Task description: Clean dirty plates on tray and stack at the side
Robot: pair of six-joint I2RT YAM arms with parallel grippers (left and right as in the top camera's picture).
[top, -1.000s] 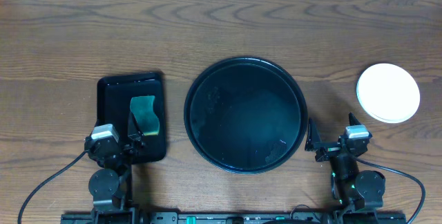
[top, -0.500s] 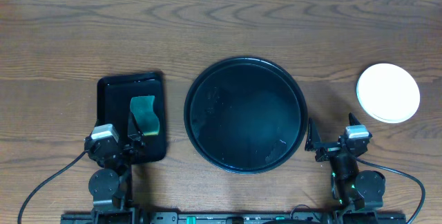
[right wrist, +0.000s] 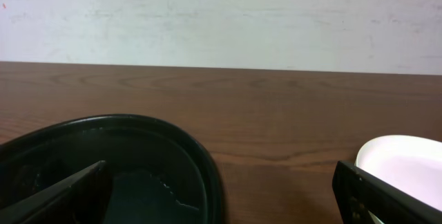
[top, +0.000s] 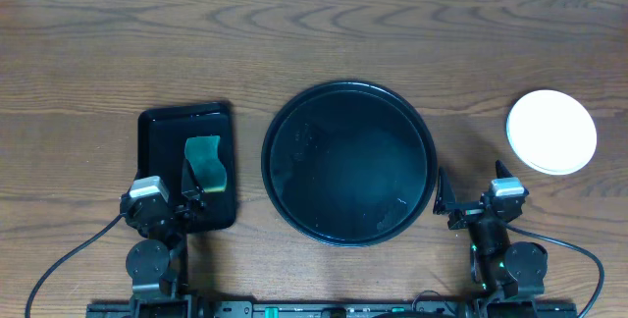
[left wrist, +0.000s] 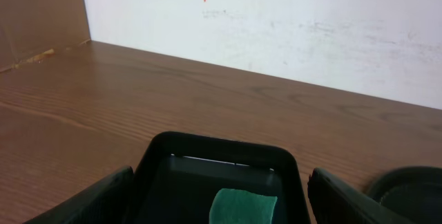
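1. The left pincer [left wrist: 221,175] sits at the near edge of the counter [top: 294,43], jaws spread wide and holding nothing. It has not stirred over the last second.
2. Just ahead of it is the small rectangular tray [top: 157,122], with the green sponge [top: 203,159] lying in its right half, below the open fingers but untouched.
3. In the middle of the counter lies the large round black tray [top: 348,163]. No plate is on it, only a few faint glints that may be wet streaks. Its look is the same as a moment ago.
4. The right pincer [right wrist: 221,165] is parked at the near edge beside the round tray's right rim, jaws fully apart and empty, and equally motionless.
5. Towards the right edge of the counter, well apart from the round tray, are the plates [top: 551,132]. They show as one clean white disc from above, so I cannot count them.
6. Nothing has changed in this last second. With the round tray emptied, the plates at the side and both arms idle, I would judge the job finished or all but.
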